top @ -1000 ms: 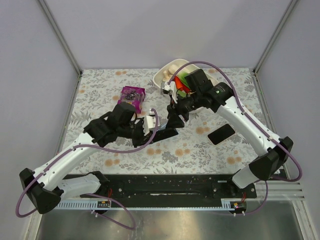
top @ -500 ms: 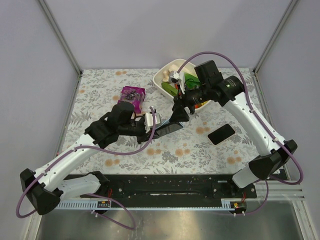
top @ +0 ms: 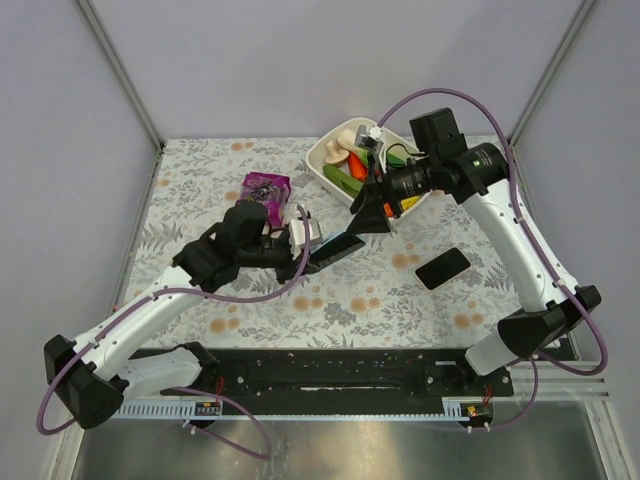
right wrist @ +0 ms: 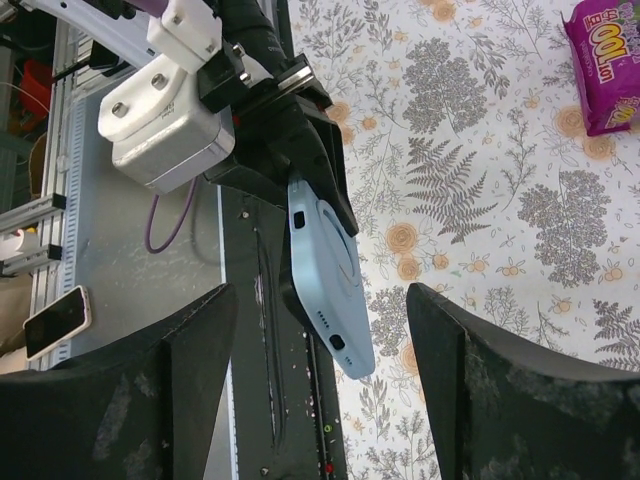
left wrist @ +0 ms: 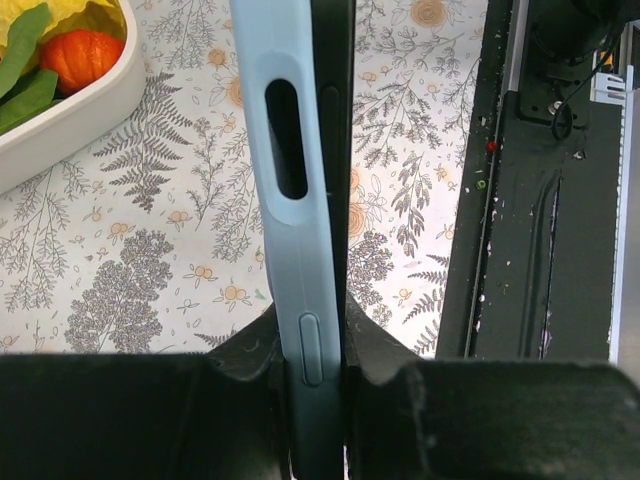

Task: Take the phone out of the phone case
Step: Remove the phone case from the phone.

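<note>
My left gripper (top: 303, 246) is shut on the phone case (top: 336, 247) and holds it above the table, its free end pointing right. The left wrist view shows the light blue phone case (left wrist: 288, 200) edge-on between the jaws of the left gripper (left wrist: 316, 335), with the black phone (left wrist: 335, 150) lying against its right side. My right gripper (top: 372, 207) hovers open just up and right of the case's free end, touching nothing. In the right wrist view the blue case back (right wrist: 335, 300) shows between the spread fingers of the right gripper (right wrist: 320, 292), farther off, with a black edge behind it.
A second black phone (top: 442, 268) lies flat on the floral table at the right. A white bowl (top: 328, 172) of colourful toy food stands at the back, close behind the right gripper. A purple packet (top: 265, 189) lies behind the left gripper.
The right gripper has opened wider and drawn back up and to the right, away from the case. The left gripper, still holding the case, has shifted slightly up and right.
</note>
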Tool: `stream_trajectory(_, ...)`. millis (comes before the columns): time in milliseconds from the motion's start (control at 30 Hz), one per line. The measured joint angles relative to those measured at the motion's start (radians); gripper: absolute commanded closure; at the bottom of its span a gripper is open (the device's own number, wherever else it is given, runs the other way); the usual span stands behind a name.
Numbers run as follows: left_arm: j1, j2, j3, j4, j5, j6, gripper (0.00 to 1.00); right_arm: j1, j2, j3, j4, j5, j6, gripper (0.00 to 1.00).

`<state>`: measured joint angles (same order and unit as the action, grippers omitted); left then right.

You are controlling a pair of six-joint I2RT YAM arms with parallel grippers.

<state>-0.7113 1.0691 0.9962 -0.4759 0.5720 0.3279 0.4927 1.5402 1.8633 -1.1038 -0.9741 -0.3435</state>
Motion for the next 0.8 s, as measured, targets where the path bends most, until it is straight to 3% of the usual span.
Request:
stream_trajectory(367, 0.061, 0.000, 0.000, 0.020, 0.078, -0.087, 1.00, -0.036, -0.107, -0.085, 0.037, 0.021, -0.027, 0.24)
stream_trajectory(800, 0.156, 0.033, 0.041, 0.144, 0.307, -0.299, 1.00, -0.100, -0.213, -0.345, 0.340, 0.000, 0.025, 0.28)
